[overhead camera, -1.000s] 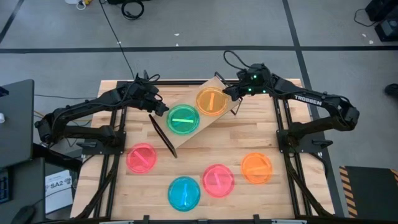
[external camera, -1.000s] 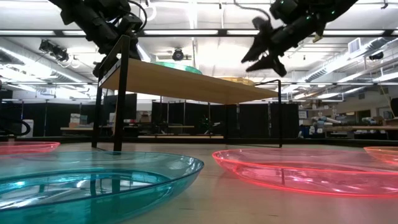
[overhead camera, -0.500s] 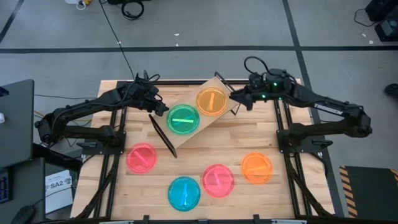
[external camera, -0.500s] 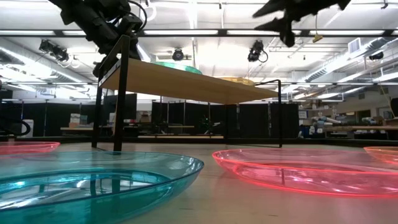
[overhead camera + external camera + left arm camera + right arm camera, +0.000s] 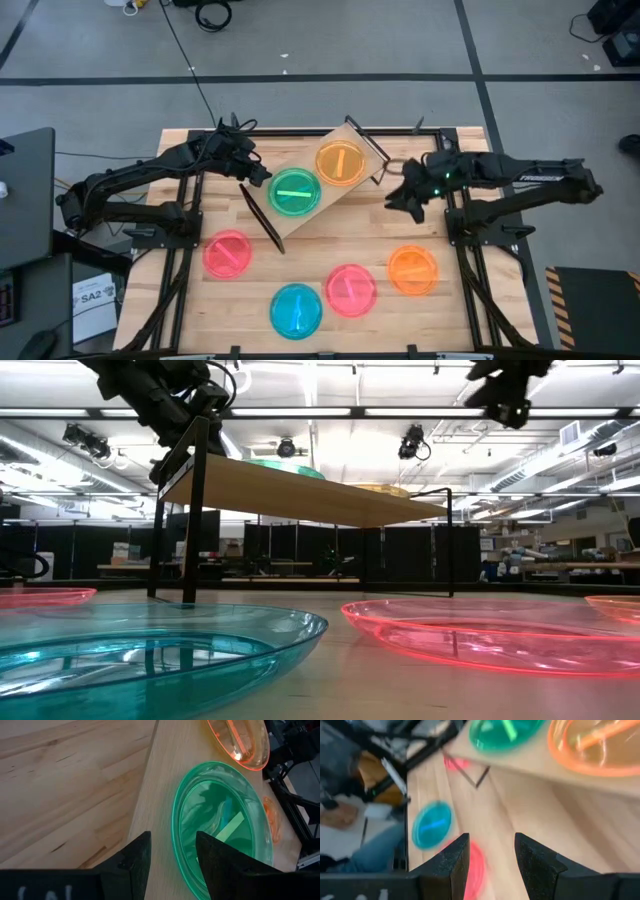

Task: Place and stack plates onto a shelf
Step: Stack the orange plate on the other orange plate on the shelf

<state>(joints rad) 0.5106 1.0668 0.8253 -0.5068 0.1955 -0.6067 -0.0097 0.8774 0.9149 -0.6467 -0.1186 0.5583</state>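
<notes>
- Left end effector (image 5: 262,176): poised over the shelf's left end, just beside the green plate (image 5: 295,191); in the left wrist view its two dark fingers (image 5: 134,860) stand apart with nothing between them, one finger overlapping the near rim of the green plate (image 5: 222,827).
- Right end effector (image 5: 400,196): held above the counter (image 5: 330,240) just off the shelf's right end, clear of every plate; in the right wrist view its fingers (image 5: 454,857) are spread and empty, with bare wood showing in the gap.
- Shelf (image 5: 300,165): light wooden board on black wire legs, set at an angle across the rear middle of the counter; in the low view it appears as a raised board (image 5: 290,490) sloping to the right.
- Plates on the shelf: the green plate lies left of centre and the orange plate (image 5: 340,162) lies beside it toward the right end, the two rims close together.
- Plates on the counter: a pink plate (image 5: 228,253) at front left, a blue plate (image 5: 296,310) at the front edge, a second pink plate (image 5: 350,290) just right of the blue one, and a second orange plate (image 5: 413,269) at front right.
- Low view: the blue plate (image 5: 150,650) and a pink plate (image 5: 490,630) fill the foreground.
</notes>
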